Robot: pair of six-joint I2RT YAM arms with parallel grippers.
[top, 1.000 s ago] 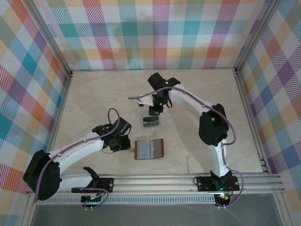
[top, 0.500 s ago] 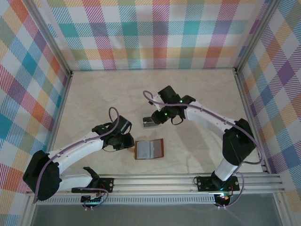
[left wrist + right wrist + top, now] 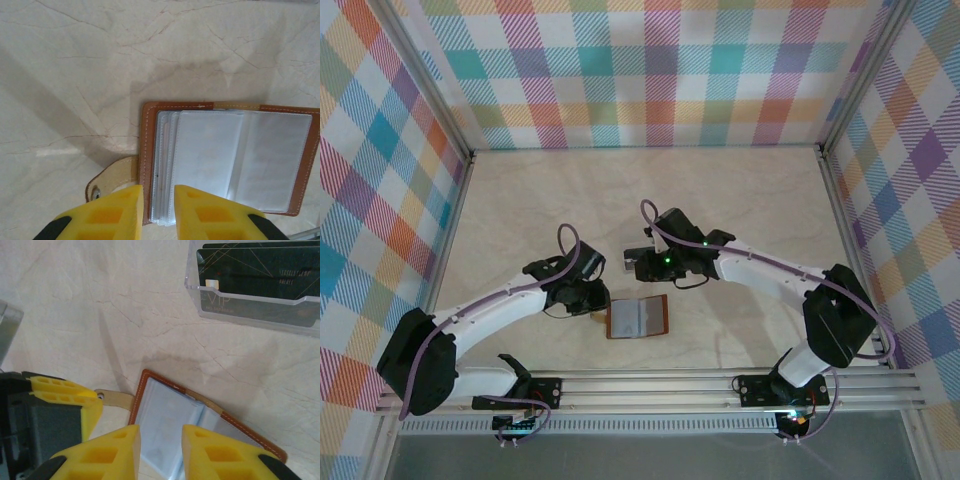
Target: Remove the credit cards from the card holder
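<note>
The left gripper (image 3: 158,195) has barely shifted over the last second. It sits at the card holder's (image 3: 225,160) left edge, next to the snap tab (image 3: 112,177). Its jaws stand close together with a narrow slot between them, and the edges of the clear sleeves run into that slot. I cannot tell whether they pinch the sleeves or merely rest above them.

The card holder itself has not moved. It lies open and flat on the surface (image 3: 520,200), near the front and between the two arms.

The real change is on the right. The right gripper (image 3: 161,432) has swung away from its spot above the clear tray (image 3: 300,315) and moved across toward the open holder. Its jaws are slightly parted and empty, poised over the left-hand sleeve. This looks like a return for another card.

Two dark credit cards (image 3: 260,280) already lie in the tray, well apart from the holder. The tray's far side is cut off in the right wrist view, and in the overhead view the right wrist covers it. The pale credit card cannot be made out. The milky sleeves could still hold it, or it may lie under the dark ones
</note>
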